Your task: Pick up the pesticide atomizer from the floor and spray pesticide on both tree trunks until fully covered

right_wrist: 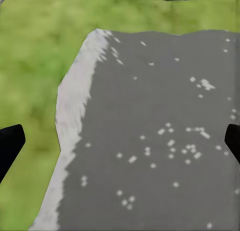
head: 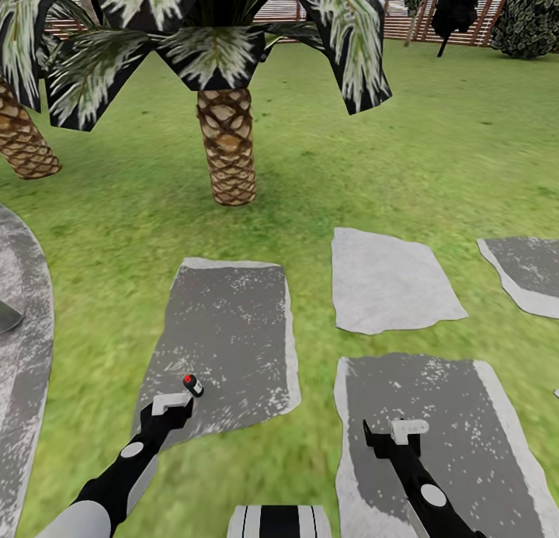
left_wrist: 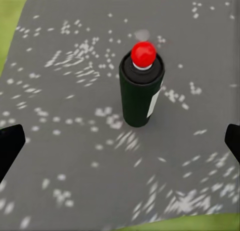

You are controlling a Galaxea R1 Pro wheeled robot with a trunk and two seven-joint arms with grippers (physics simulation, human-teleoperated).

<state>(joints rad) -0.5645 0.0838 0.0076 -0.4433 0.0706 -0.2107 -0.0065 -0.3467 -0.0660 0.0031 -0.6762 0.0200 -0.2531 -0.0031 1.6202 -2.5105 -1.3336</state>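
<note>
The pesticide atomizer (head: 192, 385), a small dark green can with a red cap, stands upright on a grey stone slab (head: 225, 328) set in the lawn (head: 373, 157). My left gripper (head: 177, 404) hovers just short of it and is open. In the left wrist view the atomizer (left_wrist: 141, 88) stands ahead of the spread black fingertips (left_wrist: 9, 147), touching neither. My right gripper (head: 394, 432) is open over another slab (head: 458, 429), with nothing between its fingertips (right_wrist: 10, 147). The two thick pale-barked tree trunks are out of view.
Two scaly-trunked palms (head: 227, 146) (head: 23, 142) stand ahead, their fronds hanging low. Further stone slabs (head: 388, 278) (head: 528, 270) lie to the right and a paved patio edge (head: 23, 344) to the left. Dark trees (head: 458, 10) and a slat fence (head: 404, 22) close the far side.
</note>
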